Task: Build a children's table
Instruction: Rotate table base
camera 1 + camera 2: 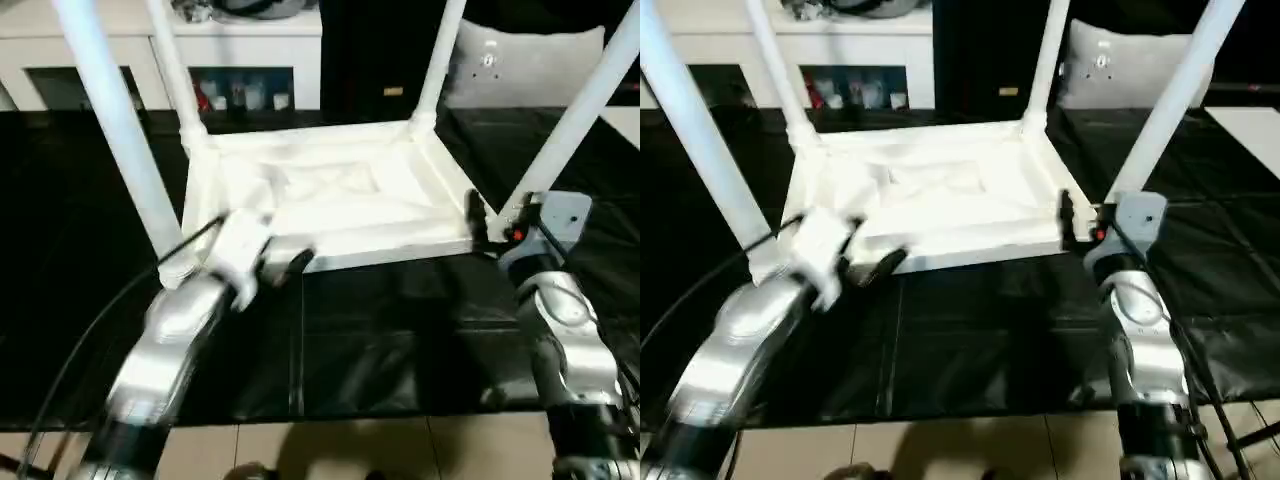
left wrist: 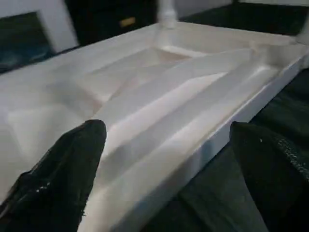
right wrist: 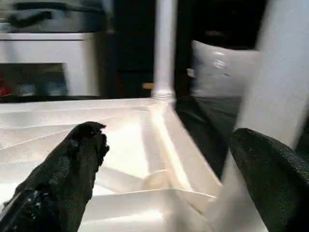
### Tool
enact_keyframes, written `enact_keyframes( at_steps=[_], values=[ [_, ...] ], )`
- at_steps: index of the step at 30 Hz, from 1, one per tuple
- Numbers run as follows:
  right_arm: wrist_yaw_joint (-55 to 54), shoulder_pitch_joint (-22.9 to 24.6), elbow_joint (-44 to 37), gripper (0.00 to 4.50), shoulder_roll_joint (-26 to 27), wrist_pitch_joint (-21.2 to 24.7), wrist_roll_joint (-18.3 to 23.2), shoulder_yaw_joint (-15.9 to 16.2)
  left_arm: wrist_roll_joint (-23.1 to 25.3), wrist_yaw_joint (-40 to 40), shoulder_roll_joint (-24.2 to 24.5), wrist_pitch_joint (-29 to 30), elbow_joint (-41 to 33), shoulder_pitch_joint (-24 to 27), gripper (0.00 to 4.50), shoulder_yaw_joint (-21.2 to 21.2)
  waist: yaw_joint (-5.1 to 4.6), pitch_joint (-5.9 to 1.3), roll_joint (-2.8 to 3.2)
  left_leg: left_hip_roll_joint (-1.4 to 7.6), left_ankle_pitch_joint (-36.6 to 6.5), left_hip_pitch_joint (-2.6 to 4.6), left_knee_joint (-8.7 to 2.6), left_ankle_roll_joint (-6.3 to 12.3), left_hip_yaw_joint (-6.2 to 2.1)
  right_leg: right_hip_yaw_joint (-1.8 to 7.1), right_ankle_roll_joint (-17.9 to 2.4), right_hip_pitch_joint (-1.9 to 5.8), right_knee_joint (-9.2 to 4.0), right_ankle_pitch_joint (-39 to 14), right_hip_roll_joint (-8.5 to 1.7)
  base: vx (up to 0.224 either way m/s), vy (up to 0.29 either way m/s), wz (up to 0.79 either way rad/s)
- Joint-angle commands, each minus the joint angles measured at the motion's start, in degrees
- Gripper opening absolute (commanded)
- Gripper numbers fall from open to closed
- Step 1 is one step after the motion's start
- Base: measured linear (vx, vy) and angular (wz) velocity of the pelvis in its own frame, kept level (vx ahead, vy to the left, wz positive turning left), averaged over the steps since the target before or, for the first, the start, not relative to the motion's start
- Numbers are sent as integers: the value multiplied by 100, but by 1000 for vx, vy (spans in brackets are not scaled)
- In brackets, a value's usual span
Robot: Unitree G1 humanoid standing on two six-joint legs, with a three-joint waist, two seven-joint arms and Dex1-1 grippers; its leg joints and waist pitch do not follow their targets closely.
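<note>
The children's table lies upside down on the black work table, its ribbed white top (image 1: 330, 190) facing up. All its white legs stand in the corner sockets: near left (image 1: 115, 130), far left (image 1: 175, 70), far right (image 1: 435, 70) and near right (image 1: 580, 110). My left gripper (image 1: 282, 264) is open at the top's front edge near the left corner, its black fingers (image 2: 72, 169) spread on either side of the rim. My right gripper (image 1: 495, 228) is open at the front right corner. Its fingers (image 3: 67, 169) flank that corner socket and the foot of the near right leg, holding nothing.
The black-covered work table (image 1: 400, 330) ends at a front edge, with tan floor (image 1: 350, 450) below it. A white cabinet (image 1: 150, 50) and a grey cushion (image 1: 520, 65) stand behind. A black cable (image 1: 90, 330) runs along my left forearm.
</note>
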Motion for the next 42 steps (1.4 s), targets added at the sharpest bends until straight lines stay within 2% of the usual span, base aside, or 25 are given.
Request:
enact_keyframes(
  at_steps=[1,2,3,4,5,8,13,16,17,19,20,21,22,23,24,25,26,27,28,29,31,34,36,39,42],
  values=[
    [282,106,-336,450,-40,200,208,132,-129,237,-101,49,-380,193,446,235,7,-374,-77,478,-1361,56,-440,317,-246,376,-569,265,-492,-2383,-461,0,0,0],
    [635,250,-591,450,-87,374,336,326,-188,506,-258,-21,-766,678,446,447,-2,-366,-82,507,-1502,53,-453,287,-262,370,-516,276,-509,-2480,-465,0,0,0],
    [706,276,-634,450,-99,403,353,364,-199,552,-285,-36,-839,772,446,481,-8,-341,-95,511,-1540,26,-462,294,-266,369,-480,280,-535,-2539,-468,0,0,0],
    [655,305,-655,450,-119,474,159,435,-220,654,-345,14,-1048,1006,446,546,-13,-331,-103,501,-1666,66,-473,271,-261,358,-397,240,-586,-2780,-450,0,0,0],
    [752,338,-703,450,-147,700,203,512,-198,769,-408,-13,-1176,1191,446,616,-31,-337,-120,496,-1701,61,-482,216,-275,351,-359,253,-588,-2850,-443,0,0,0],
    [1052,434,-844,450,-258,1262,363,705,-170,991,-491,-114,-1354,1514,446,752,-25,-306,-111,495,-1994,123,-491,129,-282,348,-212,205,-655,-3087,-419,0,0,0],
    [1284,566,-827,450,-487,1617,215,999,-103,1154,-607,-334,-1426,1944,446,915,-28,-289,-166,485,-2166,106,-506,28,-313,334,20,219,-705,-3327,-442,0,0,0],
    [1260,521,-733,450,-452,1696,127,1019,15,1570,-686,-440,-1153,1793,446,1198,-35,-288,-151,458,-2235,131,-485,-18,-321,312,117,197,-737,-3476,-434,0,0,0],
    [1259,509,-721,450,-443,1731,115,1025,27,1649,-678,-433,-1096,1716,446,1260,-43,-285,-172,450,-2272,144,-483,-17,-326,299,162,194,-758,-3506,-429,0,0,0],
    [1231,469,-647,450,-413,1889,103,1016,-27,1619,-467,-343,-918,1332,446,1380,-35,-286,-174,430,-2318,173,-469,-17,-331,283,205,178,-776,-3587,-424,0,0,0],
    [1182,439,-574,450,-386,2005,154,983,-71,1580,-304,-254,-693,1008,446,1463,-31,-288,-132,435,-2324,174,-479,-32,-347,283,172,185,-759,-3525,-428,0,0,0],
    [1166,431,-548,450,-374,2044,179,966,-68,1581,-249,-241,-597,891,446,1495,-36,-283,-136,430,-2349,177,-483,-32,-346,277,187,178,-769,-3518,-408,0,0,0],
    [1143,423,-528,450,-365,2062,180,956,-74,1565,-199,-232,-517,803,446,1518,-38,-300,-122,433,-2356,184,-485,-62,-361,274,147,194,-742,-3393,-422,0,0,0],
    [1123,395,-477,450,-323,2060,213,895,-150,1470,-97,-234,-340,589,446,1562,-43,-307,-123,473,-2311,140,-516,-94,-386,285,85,241,-696,-3180,-441,0,0,0],
    [1101,372,-436,450,-295,2003,213,855,-230,1355,-32,-213,-248,469,446,1572,-40,-318,-95,472,-2349,163,-516,-120,-372,298,36,216,-691,-3084,-438,0,0,0],
    [1089,361,-416,450,-287,1966,201,840,-272,1292,-2,-195,-212,417,446,1572,-33,-329,-102,472,-2346,179,-515,-132,-369,309,-5,210,-679,-3013,-449,0,0,0],
    [1115,314,-308,450,-259,1892,189,793,-345,1048,127,-203,55,150,446,1525,-33,-335,-121,478,-2309,168,-521,-141,-369,322,-53,219,-658,-2909,-452,0,0,0],
    [1104,302,-272,450,-273,1858,131,803,-365,974,159,-211,140,72,446,1510,-15,-358,-91,491,-2187,159,-533,-171,-364,350,-207,229,-605,-2560,-462,0,0,0],
    [1028,279,-192,450,-250,1817,81,773,-443,855,175,-164,233,-11,446,1499,-14,-364,-96,502,-2128,152,-536,-194,-359,362,-268,237,-577,-2404,-468,0,0,0],
    [884,192,34,450,-184,1818,76,657,-499,643,230,-146,433,-176,446,1428,-11,-375,-129,504,-1987,143,-534,-193,-337,381,-407,246,-534,-2115,-473,0,0,0],
    [789,100,251,450,-133,1793,75,565,-550,469,273,-160,661,-338,446,1377,-4,-390,-140,463,-1756,127,-510,-150,-301,406,-601,248,-484,-1867,-481,0,0,0],
    [508,-134,769,450,-114,1719,-105,477,-688,-93,406,-156,1107,-648,446,1229,14,-416,-136,456,-1410,125,-473,-92,-268,420,-793,264,-423,-1615,-488,0,0,0],
    [326,-316,1172,450,-137,1903,-172,423,-881,-539,475,-84,1327,-796,446,1162,28,-436,-132,458,-1133,120,-459,-34,-255,420,-909,293,-373,-1300,-489,0,0,0],
    [491,-488,1616,450,-268,1904,-205,467,-1112,-1242,646,62,1302,-808,446,976,53,-442,-112,491,-958,142,-450,12,-236,412,-1091,296,-322,-992,-475,0,0,0],
    [688,-710,2201,450,-334,1583,-278,418,-1533,-2273,967,502,846,-667,446,600,70,-429,-109,503,-1085,156,-461,-56,-224,418,-1153,289,-311,-1092,-491,0,0,0]
  ],
)
